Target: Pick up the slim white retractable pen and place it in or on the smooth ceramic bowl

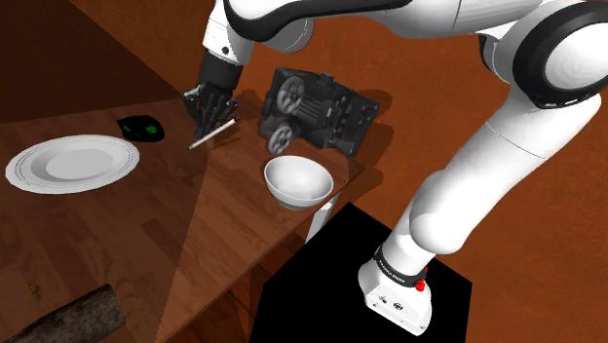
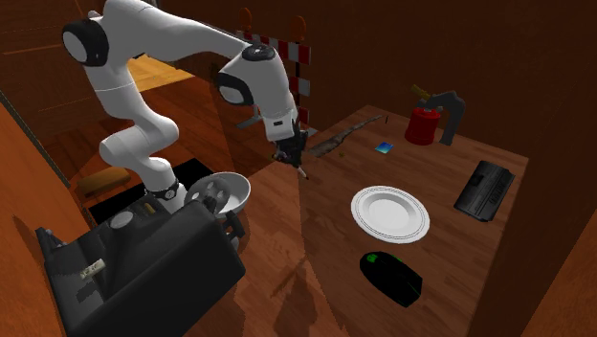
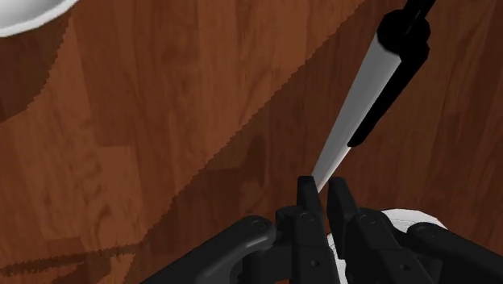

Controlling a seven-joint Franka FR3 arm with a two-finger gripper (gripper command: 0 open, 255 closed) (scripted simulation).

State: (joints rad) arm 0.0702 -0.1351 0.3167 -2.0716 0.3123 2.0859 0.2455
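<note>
My black gripper (image 1: 207, 119) is shut on the tip end of a slim white pen (image 1: 213, 133) with a black clip. In the wrist view the pen (image 3: 363, 97) runs out slantwise from between the closed fingertips of the gripper (image 3: 321, 194), over brown wood. It hangs tilted a little above the wooden table (image 1: 224, 224). The white bowl (image 1: 297, 182) stands empty near the table's edge, toward the shoulder view's right of the gripper. In the second exterior view the gripper (image 2: 298, 165) hovers over the table, and the bowl (image 2: 228, 190) is to its left.
A white plate (image 1: 70, 161) lies at the shoulder view's left, with a black mouse (image 1: 142, 128) behind it. A dark reel machine (image 1: 314, 112) stands just behind the bowl. A red canister (image 2: 421, 124) and a black device (image 2: 483, 190) sit on the far side.
</note>
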